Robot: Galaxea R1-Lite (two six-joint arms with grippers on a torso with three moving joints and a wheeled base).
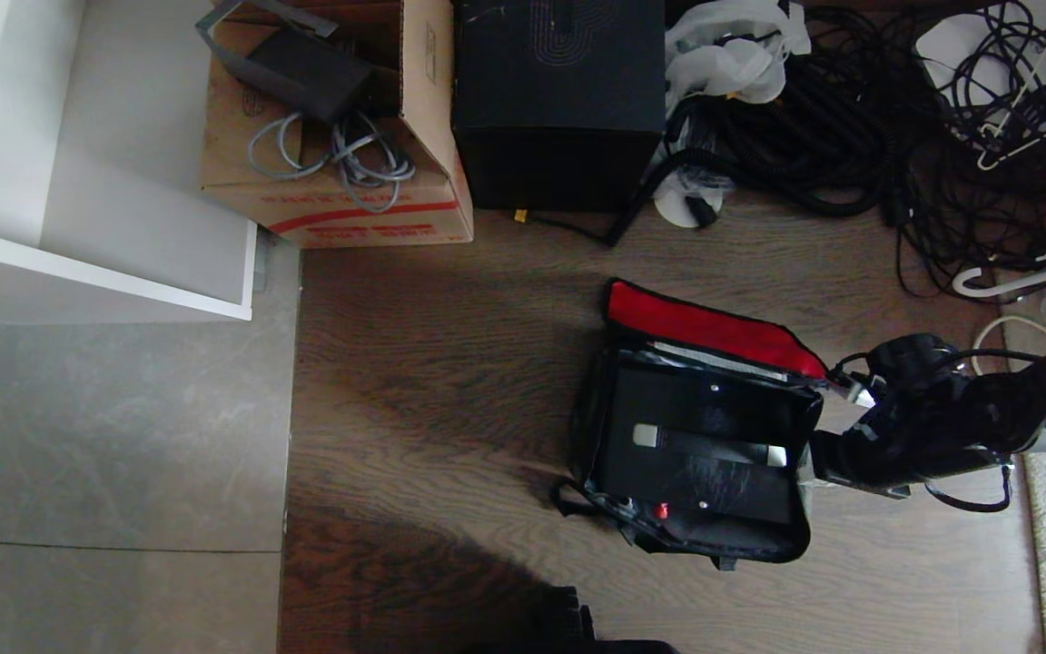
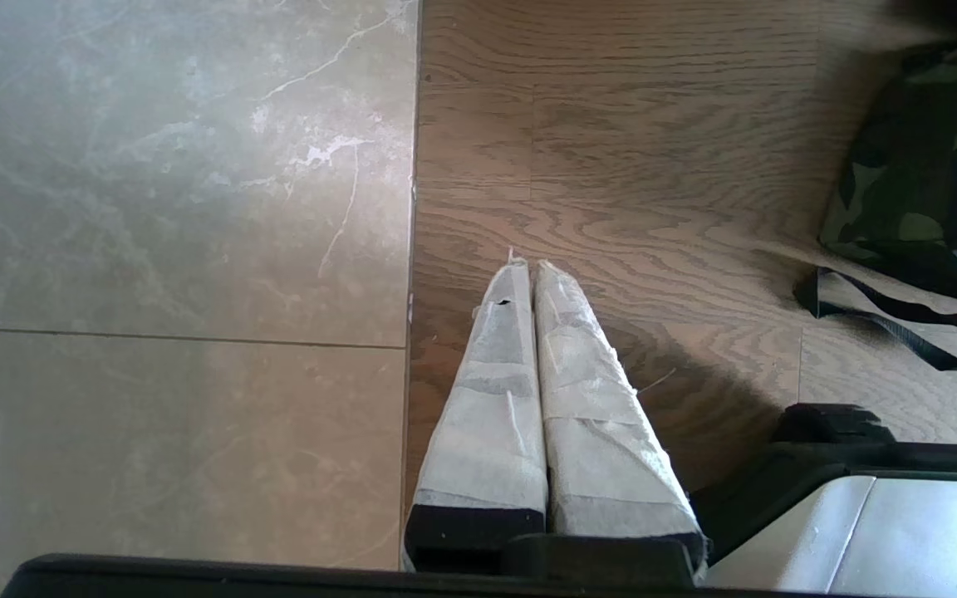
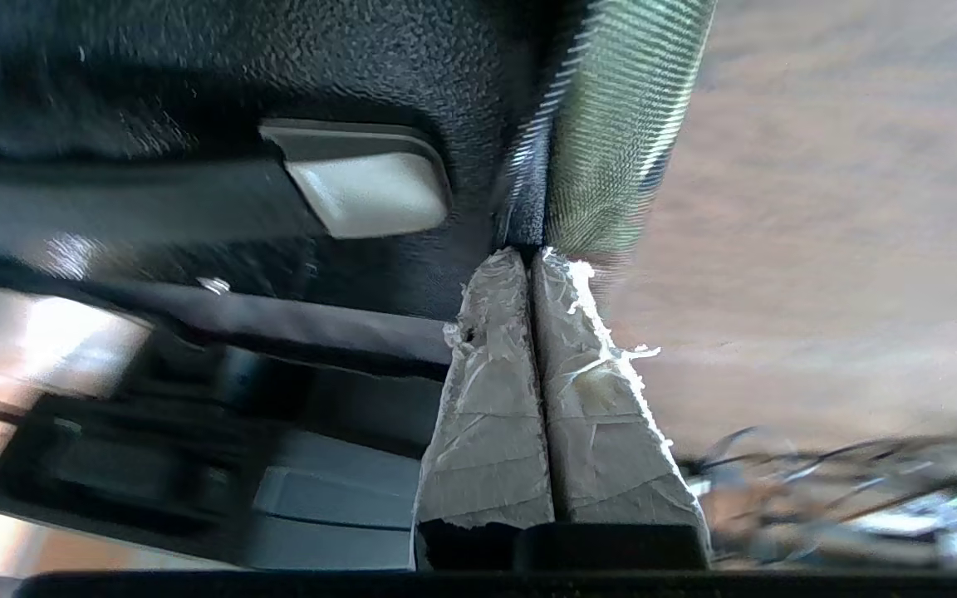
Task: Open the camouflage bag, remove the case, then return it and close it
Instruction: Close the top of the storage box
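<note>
Right now the camouflage bag (image 1: 695, 427) lies open on the wooden floor (image 1: 450, 381), its red inner panel (image 1: 709, 329) folded back toward the far side. Inside it rests the case (image 1: 700, 445), flat and black, with its handle (image 1: 709, 445) and silver handle ends facing up. At the bag's right edge sits the right gripper (image 3: 535, 253), its taped fingers (image 3: 495, 374) pressed together with the tips against the bag's rim; whether any fabric is pinched between them cannot be told. Off to the bag's left, the left gripper (image 2: 528, 266) hangs above the floor, fingers together and empty. Farther back stand a black box (image 1: 559, 100), a cardboard box (image 1: 350, 118) and a heap of black cables (image 1: 859, 118).
</note>
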